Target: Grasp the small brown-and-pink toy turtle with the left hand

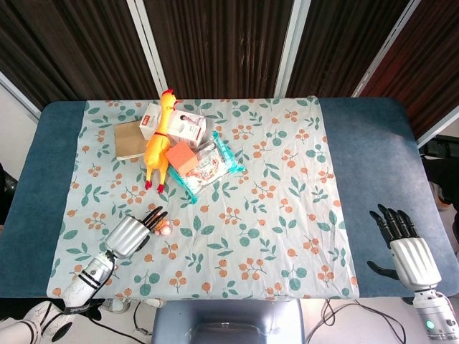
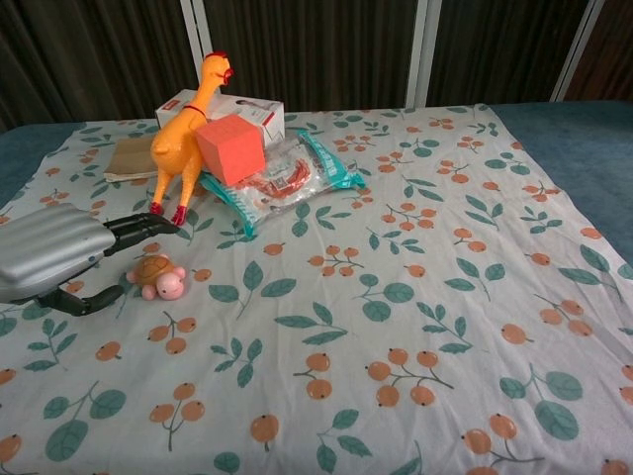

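Brown-shelled and pink-headed, the toy turtle (image 2: 158, 276) sits on the flowered tablecloth (image 2: 415, 297), near its left front part, well apart from the cluster of things behind it. Your left hand (image 2: 61, 257) is right beside it, palm down and low, fingers (image 2: 138, 228) spread above and behind the shell while the thumb reaches along the cloth on the near side. In the chest view the turtle lies just at the mouth of that opening and nothing is clamped on it (the head view has the fingertips over the shell, but whether they touch I cannot tell).

So you are at the end of the approach, with the grasp itself not yet made. The next move, as I judge it, calls for sliding the hand a little further toward the turtle so it sits between thumb and fingers, then closing gently; it is small and rounded, so it may skid on the cloth if one side meets it first.

Behind, the rubber chicken (image 2: 185, 139) leans by the orange block (image 2: 231, 148) and a snack packet (image 2: 287, 183). Your right hand (image 1: 405, 247) hovers open, fingers apart, at the table's right edge.
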Available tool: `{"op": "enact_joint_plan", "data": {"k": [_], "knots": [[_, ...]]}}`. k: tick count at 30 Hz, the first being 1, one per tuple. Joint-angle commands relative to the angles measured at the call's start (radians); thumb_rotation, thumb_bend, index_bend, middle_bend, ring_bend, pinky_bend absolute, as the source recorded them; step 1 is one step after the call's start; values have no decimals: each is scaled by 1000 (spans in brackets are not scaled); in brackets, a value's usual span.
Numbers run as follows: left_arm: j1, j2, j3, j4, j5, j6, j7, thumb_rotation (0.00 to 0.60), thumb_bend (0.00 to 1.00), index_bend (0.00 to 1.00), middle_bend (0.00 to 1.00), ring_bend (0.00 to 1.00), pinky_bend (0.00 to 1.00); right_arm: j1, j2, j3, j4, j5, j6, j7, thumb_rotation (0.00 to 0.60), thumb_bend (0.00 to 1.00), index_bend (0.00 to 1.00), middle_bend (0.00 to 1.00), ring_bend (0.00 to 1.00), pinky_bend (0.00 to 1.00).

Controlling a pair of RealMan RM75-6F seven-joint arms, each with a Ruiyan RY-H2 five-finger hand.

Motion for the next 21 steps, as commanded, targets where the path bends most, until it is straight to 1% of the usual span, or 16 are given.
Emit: {"op": "enact_joint_plan", "data": {"k": [1,6,9,13,15,17,19,21], "knots": [[-13,-24,12,41,-8,-5,-15,600,451,101,118,758,803,0,4,3,1,2,2,6,600,205,0,0,0,0],[-20,-40,27,74,-14,-6,-40,600,449,146,173,758,803,0,7,7,3,11,2,12,600,205,0,0,0,0],[-30,-56,33,102,-17,-10,-65,600,449,204,211,758,804,-1,8,5,2,9,1,13,600,205,0,0,0,0],[-44,-88,39,166,-5,16,-103,600,449,290,278,765,814,-2,11,5,0,9,2,14,600,205,0,0,0,0],[-50,-103,42,196,-1,24,-118,600,449,316,303,774,823,-3,12,6,-1,12,3,14,600,206,0,0,0,0],[-58,-121,46,229,4,35,-141,600,450,364,348,798,845,-3,13,6,-1,14,2,14,600,206,0,0,0,0],[-62,-137,49,258,3,44,-173,600,451,440,434,836,880,-3,13,7,0,16,0,13,600,205,0,0,0,0],[-63,-150,52,284,4,56,-191,600,452,492,503,862,904,-2,13,8,1,17,-2,12,600,206,0,0,0,0]]}}
